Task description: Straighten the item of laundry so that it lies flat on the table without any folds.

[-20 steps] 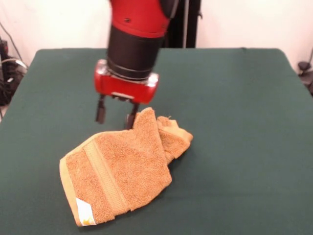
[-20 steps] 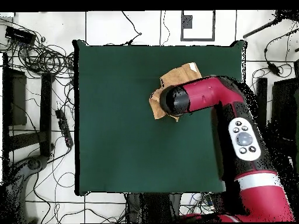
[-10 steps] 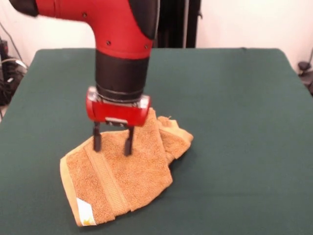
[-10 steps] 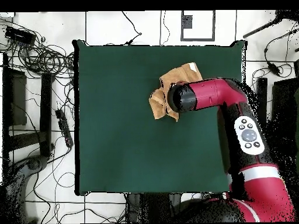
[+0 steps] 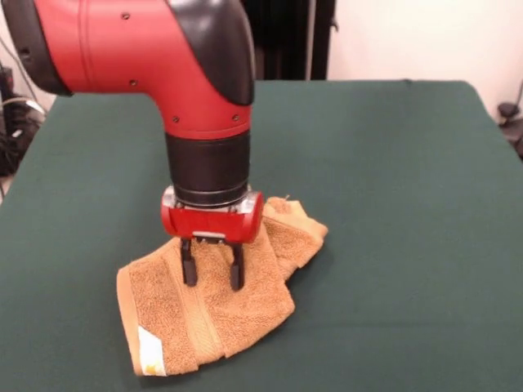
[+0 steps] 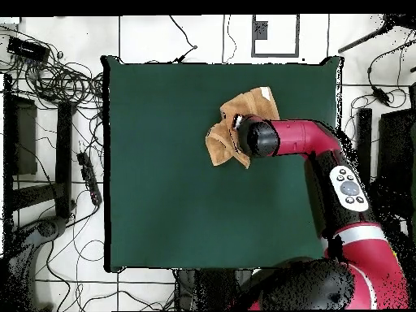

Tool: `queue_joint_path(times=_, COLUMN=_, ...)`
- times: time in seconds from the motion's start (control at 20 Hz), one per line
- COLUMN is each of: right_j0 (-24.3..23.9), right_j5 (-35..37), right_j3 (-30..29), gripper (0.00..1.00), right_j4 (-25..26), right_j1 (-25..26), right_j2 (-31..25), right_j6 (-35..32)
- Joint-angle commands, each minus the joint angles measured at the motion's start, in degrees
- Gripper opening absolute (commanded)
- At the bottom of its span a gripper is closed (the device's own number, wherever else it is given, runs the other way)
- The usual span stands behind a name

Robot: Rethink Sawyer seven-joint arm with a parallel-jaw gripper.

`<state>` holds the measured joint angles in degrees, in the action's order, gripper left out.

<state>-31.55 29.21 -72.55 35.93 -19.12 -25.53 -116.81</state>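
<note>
The item of laundry (image 5: 212, 302) is an orange-tan towel lying crumpled and folded over on the dark green table (image 5: 392, 204), with a woven band and a small white label (image 5: 149, 361) at its near left end. My gripper (image 5: 212, 274) stands upright over the towel's middle, open, both fingertips pressed down onto the cloth. In the overhead view the towel (image 6: 223, 138) shows at the table's upper middle, partly hidden under the arm (image 6: 280, 138).
Cables and dark equipment (image 6: 49, 89) lie on the floor off the table's left side in the overhead view. The towel sits in the table's (image 6: 162, 162) upper middle there.
The gripper has come forward from behind the towel and dropped onto its middle. The towel's near left end has shifted a little to the right and its bunched back part lies lower.
</note>
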Motion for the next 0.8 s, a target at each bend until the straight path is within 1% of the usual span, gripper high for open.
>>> queue_joint_path(times=0.05, right_j0=0.5, right_j5=-1.6, right_j3=-2.1, gripper=1.00, right_j4=-2.1, right_j1=8.3, right_j2=-4.8, right_j6=3.4)
queue_joint_path(times=0.2, right_j0=-0.4, right_j5=-0.2, right_j3=-3.0, gripper=1.00, right_j4=-4.1, right_j1=8.6, right_j2=-5.4, right_j6=4.0)
queue_joint_path(times=0.35, right_j0=-2.3, right_j5=0.5, right_j3=-4.1, gripper=1.00, right_j4=-7.2, right_j1=9.8, right_j2=-7.2, right_j6=4.0)
queue_joint_path(times=0.55, right_j0=-3.2, right_j5=0.6, right_j3=-4.9, gripper=1.00, right_j4=-8.6, right_j1=10.4, right_j2=-7.9, right_j6=5.0)
queue_joint_path(times=0.7, right_j0=-3.5, right_j5=0.1, right_j3=-5.1, gripper=1.00, right_j4=-8.0, right_j1=10.7, right_j2=-8.2, right_j6=6.8)
queue_joint_path(times=0.75, right_j0=-3.4, right_j5=-0.1, right_j3=-5.1, gripper=0.00, right_j4=-7.4, right_j1=10.6, right_j2=-8.2, right_j6=7.6)
queue_joint_path(times=0.8, right_j0=-3.5, right_j5=-0.1, right_j3=-5.2, gripper=0.00, right_j4=-7.5, right_j1=10.7, right_j2=-8.3, right_j6=7.5)
